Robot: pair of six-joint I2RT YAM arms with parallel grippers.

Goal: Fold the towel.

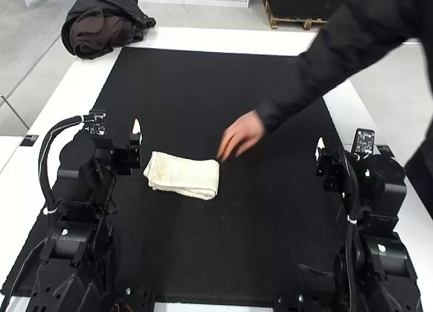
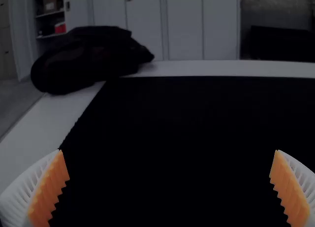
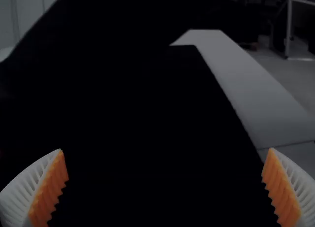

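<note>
The cream towel lies folded into a small oblong on the black mat, left of the middle in the high view, layered edges showing at its left end and front. A person's hand hovers just off its right end. Close to the towel's left end is my left gripper; my right gripper stands well off to the right, above the mat. In the left wrist view the left gripper is open, its orange pads wide apart. The right wrist view has the right gripper open too, holding nothing.
The black mat covers most of the white table. A dark bag or jacket sits on the table's far left corner. The person's dark sleeve crosses over the mat from the right.
</note>
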